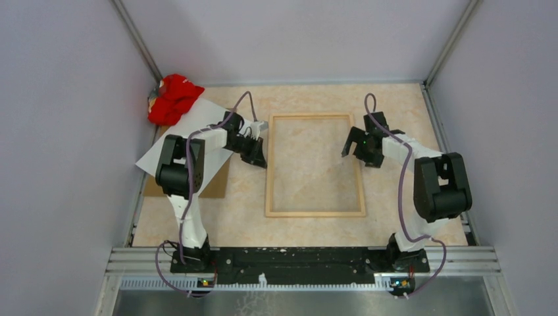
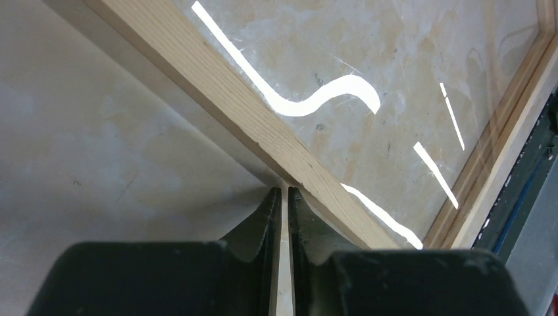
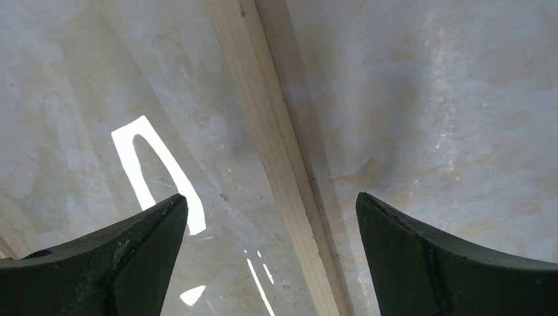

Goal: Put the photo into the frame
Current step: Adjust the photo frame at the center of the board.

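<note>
The left end effector (image 2: 281, 192) is sitting almost pressed together at the left rail of the frame (image 1: 314, 213); the right end effector (image 3: 271, 205) is hanging spread wide over its right rail.

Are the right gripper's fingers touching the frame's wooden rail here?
Apart. Right wrist view: the right gripper stands wide open, its fingers straddling the frame rail with clear gaps on both sides.
</note>
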Available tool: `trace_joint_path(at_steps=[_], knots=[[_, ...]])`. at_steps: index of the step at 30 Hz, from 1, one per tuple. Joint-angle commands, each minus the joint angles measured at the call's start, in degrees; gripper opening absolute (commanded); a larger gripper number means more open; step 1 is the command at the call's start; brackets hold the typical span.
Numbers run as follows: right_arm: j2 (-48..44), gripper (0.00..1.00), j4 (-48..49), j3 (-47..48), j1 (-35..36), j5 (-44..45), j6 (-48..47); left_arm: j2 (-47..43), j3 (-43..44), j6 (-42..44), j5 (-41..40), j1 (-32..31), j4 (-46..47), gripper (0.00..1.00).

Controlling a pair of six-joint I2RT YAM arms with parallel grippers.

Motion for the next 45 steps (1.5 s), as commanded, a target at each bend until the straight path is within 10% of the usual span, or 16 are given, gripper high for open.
trace_joint_path(at_steps=[1, 22, 32, 45], knots=[[2.0, 0.99, 6.2, -4.2, 0.0, -7.5, 1.3, 2.7, 1.9, 0.5, -4.9, -1.9, 0.2, 0.15], [-22.9, 0.90, 45.2, -21.4, -0.4, -51.9, 30.3, 6.7, 4.5, 1.9, -3.9, -7.3, -0.9, 0.14], [-23.1, 0.89, 69.0, -27.0, 2.1, -55.2, 46.7, 5.4, 2.7, 2.2, -3.7, -7.3, -0.3, 0.13], [-23.0, 0.89, 61.8, -20.3, 4.5, -53.8, 44.4, 2.3, 3.6, 3.7, -4.7, -4.5, -2.5, 0.13]])
